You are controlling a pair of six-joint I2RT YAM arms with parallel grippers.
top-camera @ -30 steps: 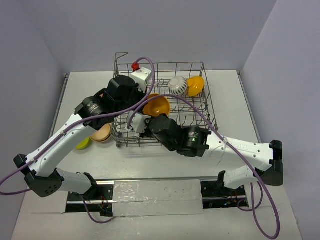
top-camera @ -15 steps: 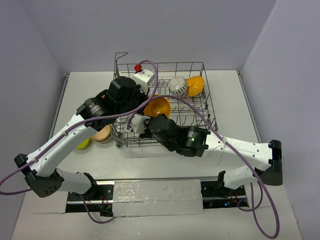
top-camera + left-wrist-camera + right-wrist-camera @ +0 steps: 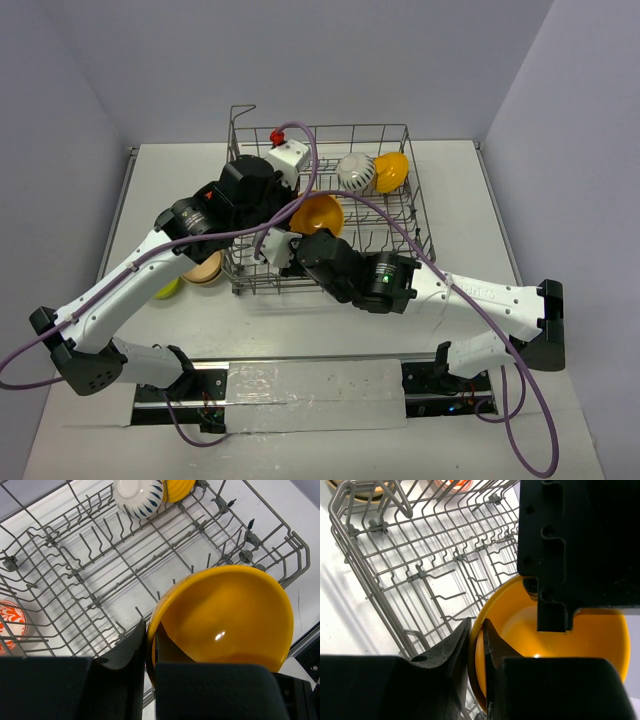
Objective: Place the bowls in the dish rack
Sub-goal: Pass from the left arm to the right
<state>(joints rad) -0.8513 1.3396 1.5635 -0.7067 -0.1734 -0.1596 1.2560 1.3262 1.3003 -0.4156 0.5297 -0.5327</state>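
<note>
An orange-yellow bowl (image 3: 318, 214) hangs tilted over the middle of the grey wire dish rack (image 3: 421, 205), held by both arms. My left gripper (image 3: 296, 203) is shut on its rim (image 3: 150, 630), one finger inside and one outside the bowl (image 3: 225, 615). My right gripper (image 3: 290, 238) is also shut on the rim (image 3: 476, 630) of this bowl (image 3: 520, 622), from the near side. A white striped bowl (image 3: 355, 172) and a second orange-yellow bowl (image 3: 393, 169) stand in the rack's far right corner. A tan bowl (image 3: 204, 267) and a lime green bowl (image 3: 166, 288) lie on the table left of the rack.
A red-and-white patterned bowl (image 3: 10, 625) lies just outside the rack's wall. The rack's raised handle (image 3: 242, 110) stands at its far left corner. Upright tines (image 3: 100, 565) fill the rack floor below the held bowl. Purple cables loop over both arms.
My right gripper's jaws have closed onto the orange-yellow bowl's rim. The left arm and the bowl have shifted slightly to the right over the rack.
</note>
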